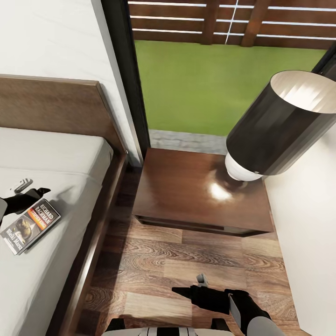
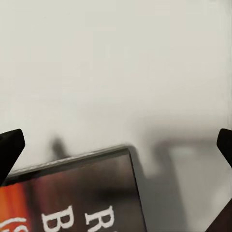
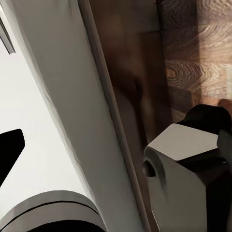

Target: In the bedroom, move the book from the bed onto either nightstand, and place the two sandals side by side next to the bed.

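At the left edge of the head view the left gripper (image 1: 29, 187) hangs right over the book (image 1: 31, 226), which lies flat on the pale mattress of the bed (image 1: 70, 154), and the left wrist view shows its dark fingertips (image 2: 9, 147) spread wide with the book's top corner (image 2: 82, 193) between them, nothing pinched. Centre frame sits the nightstand (image 1: 186, 196) with its black-shaded lamp (image 1: 275, 130) at right. Low down, the right gripper (image 1: 196, 287) hovers over the plank floor (image 1: 154, 270); I cannot tell whether it is spread or closed.
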